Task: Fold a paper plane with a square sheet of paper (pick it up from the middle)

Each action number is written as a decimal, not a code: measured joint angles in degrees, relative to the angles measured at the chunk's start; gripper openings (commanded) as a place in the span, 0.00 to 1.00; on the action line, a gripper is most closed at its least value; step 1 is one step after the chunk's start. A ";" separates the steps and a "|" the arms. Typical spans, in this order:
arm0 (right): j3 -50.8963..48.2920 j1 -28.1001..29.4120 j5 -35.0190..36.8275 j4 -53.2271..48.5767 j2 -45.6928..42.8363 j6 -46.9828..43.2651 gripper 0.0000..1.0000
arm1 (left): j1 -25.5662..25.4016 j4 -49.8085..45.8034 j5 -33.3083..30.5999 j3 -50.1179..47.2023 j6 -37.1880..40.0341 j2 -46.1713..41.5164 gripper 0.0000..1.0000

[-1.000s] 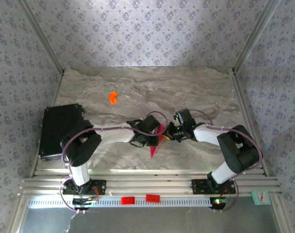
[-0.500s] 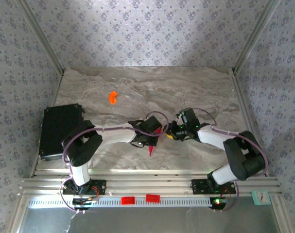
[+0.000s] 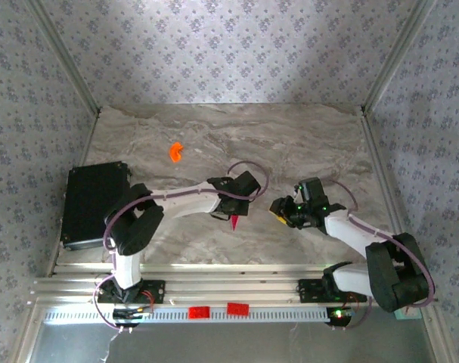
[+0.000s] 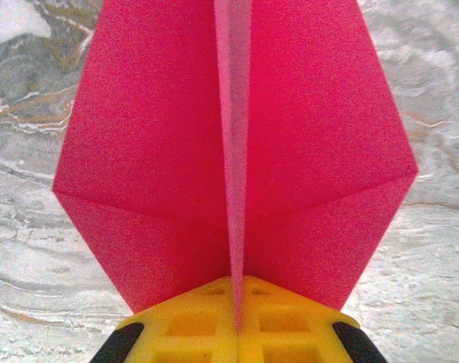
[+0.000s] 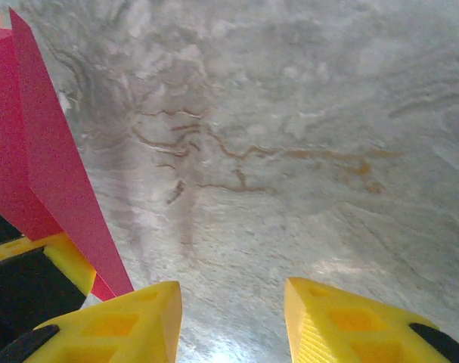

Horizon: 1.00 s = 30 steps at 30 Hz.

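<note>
While the marble table point(image 3: 305, 136) carries a black case point(image 3: 93, 200) at its 9 o'clock edge | left gripper point(image 4: 237, 302) pinches the paper plane point(image 4: 153, 151) by its centre crease, near table centre | right gripper point(image 5: 233, 302) hangs at its 3 o'clock, jaws apart over bare marble | orange piece point(image 3: 175, 152) lies at 11 o'clock

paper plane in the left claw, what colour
Magenta-pink; the paper plane shows best in the left wrist view.
</note>
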 measured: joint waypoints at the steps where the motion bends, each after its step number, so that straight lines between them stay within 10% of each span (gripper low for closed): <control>1: -0.42 0.00 0.02 0.00 0.00 0.09 0.43 | 0.00 -0.52 -0.09 0.02 -0.24 0.33 0.07; 30: -2.47 0.00 0.81 2.34 -2.08 1.40 0.45 | 0.00 -2.93 -2.08 -0.98 -5.97 2.91 0.38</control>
